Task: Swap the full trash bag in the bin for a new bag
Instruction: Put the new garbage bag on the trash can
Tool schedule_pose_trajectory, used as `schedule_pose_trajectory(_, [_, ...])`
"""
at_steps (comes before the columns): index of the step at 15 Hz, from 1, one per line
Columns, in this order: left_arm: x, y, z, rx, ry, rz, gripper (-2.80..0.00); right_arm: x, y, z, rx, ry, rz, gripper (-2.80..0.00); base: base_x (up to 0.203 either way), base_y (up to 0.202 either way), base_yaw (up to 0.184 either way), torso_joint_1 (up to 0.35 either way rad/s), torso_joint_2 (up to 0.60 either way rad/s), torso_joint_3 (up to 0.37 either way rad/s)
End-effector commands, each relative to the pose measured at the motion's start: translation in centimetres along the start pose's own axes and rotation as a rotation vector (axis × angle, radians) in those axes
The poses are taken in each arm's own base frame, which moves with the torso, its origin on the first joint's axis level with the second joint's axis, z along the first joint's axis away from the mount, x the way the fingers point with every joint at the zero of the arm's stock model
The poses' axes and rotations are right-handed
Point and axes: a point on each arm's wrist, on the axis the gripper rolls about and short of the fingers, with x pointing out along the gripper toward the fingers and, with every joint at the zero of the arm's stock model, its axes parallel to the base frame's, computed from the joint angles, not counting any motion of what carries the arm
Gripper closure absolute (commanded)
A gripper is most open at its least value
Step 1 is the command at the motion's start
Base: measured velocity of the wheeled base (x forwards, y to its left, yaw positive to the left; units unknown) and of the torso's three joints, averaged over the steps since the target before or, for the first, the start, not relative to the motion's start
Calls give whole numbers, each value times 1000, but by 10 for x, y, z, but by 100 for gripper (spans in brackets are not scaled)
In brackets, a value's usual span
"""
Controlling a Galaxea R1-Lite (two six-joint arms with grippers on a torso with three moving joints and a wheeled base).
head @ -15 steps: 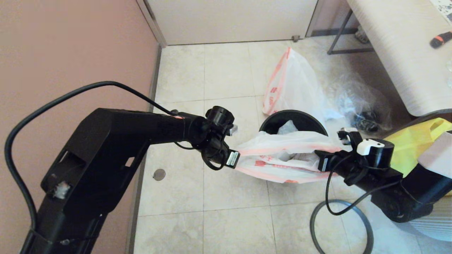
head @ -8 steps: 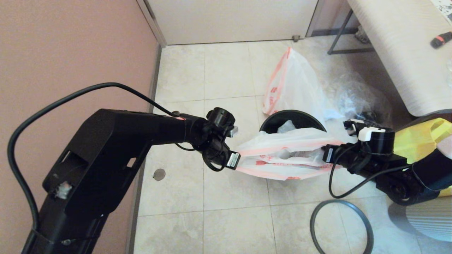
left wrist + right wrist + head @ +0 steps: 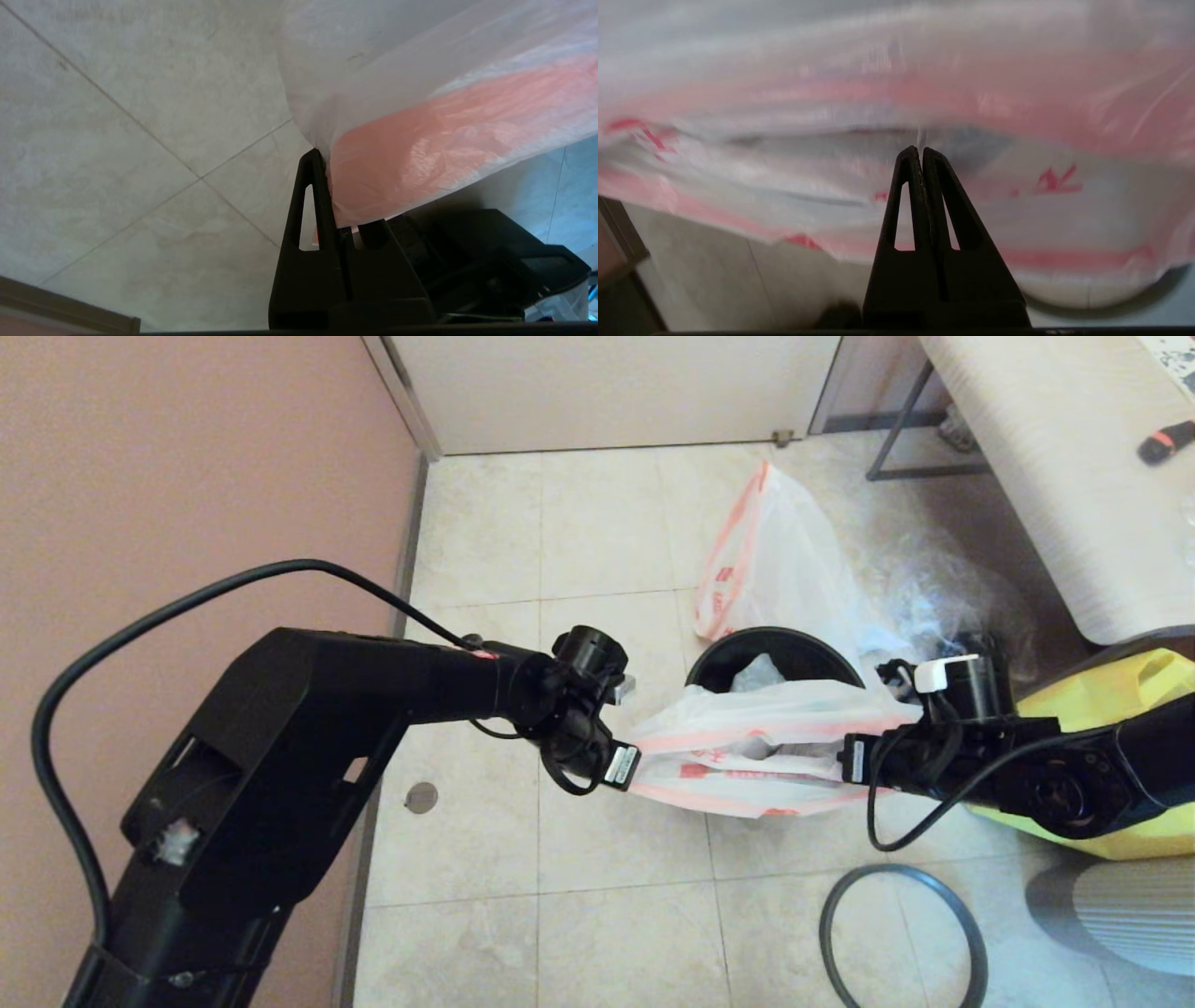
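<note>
Left gripper [image 3: 627,773]: clamped on left edge of new bag [image 3: 747,747], above floor [image 3: 523,859].
New bag: stretched out from left gripper, over front rim of bin [image 3: 719,658].
Full bag [image 3: 775,551]: on floor just behind bin.
Right gripper [image 3: 848,761]: shut inside mouth of new bag.
Ring [image 3: 831,905]: flat on floor, near right arm.

Both arms are matte black, angular shells with round wrist housings. A loose black cable [image 3: 187,607] loops over the left arm; another curls under the right. Each wrist bears a small white label, and the right a white block [image 3: 945,674]. Black tapered fingers [image 3: 920,196] have triangular cut-outs.
</note>
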Motion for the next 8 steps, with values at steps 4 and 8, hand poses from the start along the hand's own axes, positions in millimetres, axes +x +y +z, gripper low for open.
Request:
schedule_pose_trajectory(4, [5, 0, 1, -1, -23, 6, 0, 5, 4, 5, 36, 28, -33, 0, 0, 0, 0, 0, 0, 0])
schedule_pose_trajectory(8, [5, -1, 1, 0, -24, 5, 0, 20, 5, -2, 74, 56, -37, 0, 0, 0, 0, 0, 0, 0])
